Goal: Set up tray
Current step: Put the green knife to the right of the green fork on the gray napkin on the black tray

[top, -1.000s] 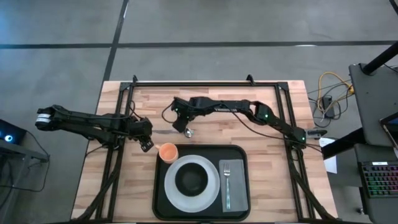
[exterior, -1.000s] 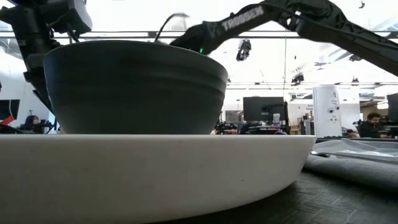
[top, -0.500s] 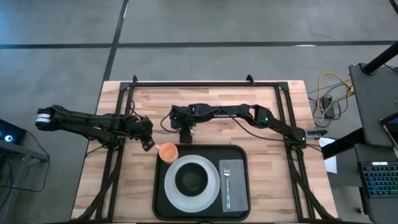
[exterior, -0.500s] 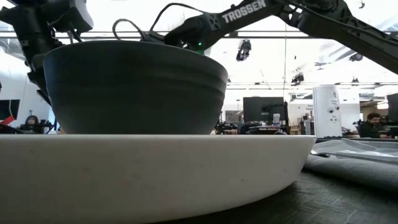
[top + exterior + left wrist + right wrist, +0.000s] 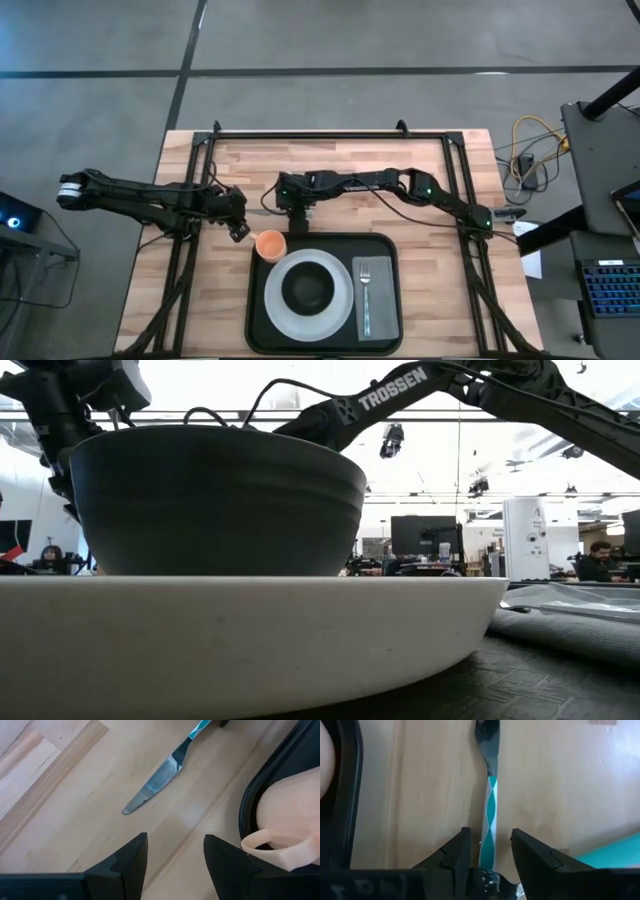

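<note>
A knife [image 5: 489, 815] with a teal-and-white handle lies flat on the bare wood just beyond the black tray [image 5: 385, 243]. Its blade [image 5: 152, 787] points toward the table's left. My right gripper [image 5: 490, 852] is open and points down. Its fingers stand on either side of the handle's free end, with a gap on both sides. My left gripper [image 5: 175, 855] is open above the wood near the blade tip, left of the orange cup [image 5: 270, 243]. On the tray are the cup, a white plate [image 5: 308, 292] holding a black bowl [image 5: 215, 500], and a grey napkin [image 5: 372, 310] with a fork [image 5: 365, 290].
The cup [image 5: 290, 825] stands in the tray's far left corner, close to both grippers and to the tray rim [image 5: 248, 815]. Bare wood stretches toward the table's far edge. Black frame rails [image 5: 330, 135] run along the far edge and both sides.
My right gripper has turned from a slanted pose to point more steeply down and has moved a little toward the table's near edge, settling over the knife's handle. The knife, tray and left arm have stayed put.
</note>
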Tool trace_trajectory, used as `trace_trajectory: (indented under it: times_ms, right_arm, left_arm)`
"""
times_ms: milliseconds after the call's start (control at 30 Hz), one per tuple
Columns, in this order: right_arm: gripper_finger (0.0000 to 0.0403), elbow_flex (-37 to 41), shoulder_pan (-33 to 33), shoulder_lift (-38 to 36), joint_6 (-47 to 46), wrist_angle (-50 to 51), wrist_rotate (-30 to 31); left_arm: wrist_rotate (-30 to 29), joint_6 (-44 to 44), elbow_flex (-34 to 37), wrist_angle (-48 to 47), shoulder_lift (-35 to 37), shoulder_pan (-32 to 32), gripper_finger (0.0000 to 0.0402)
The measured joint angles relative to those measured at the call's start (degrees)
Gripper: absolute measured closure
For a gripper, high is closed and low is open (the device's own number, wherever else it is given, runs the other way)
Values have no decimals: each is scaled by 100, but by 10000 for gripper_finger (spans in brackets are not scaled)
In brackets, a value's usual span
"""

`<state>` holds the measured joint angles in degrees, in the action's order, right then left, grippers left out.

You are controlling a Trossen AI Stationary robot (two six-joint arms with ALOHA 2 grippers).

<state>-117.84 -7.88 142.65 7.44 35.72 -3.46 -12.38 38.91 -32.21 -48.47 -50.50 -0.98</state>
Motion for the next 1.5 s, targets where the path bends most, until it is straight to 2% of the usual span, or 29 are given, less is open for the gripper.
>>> trace_trajectory:
  times_ms: [333,500,1100,1333,1500]
  right_arm:
    - [278,361,-133,-42,-430,-299,-94]
    - [289,450,-273,-46,-716,-271,-570]
    - [378,459,-219,-49,-463,22,-166]
    - [381,82,-312,-28,-1342,355,-355]
    - [383,-497,-398,-13,-1989,469,-187]
  left_arm:
    - [-7,84,15,45,-9,0,228]
    - [-7,100,36,107,-9,0,228]
    - [-7,215,39,199,-9,0,228]
    - [-7,217,39,199,-9,0,228]
    - [-7,215,39,197,-11,0,228]
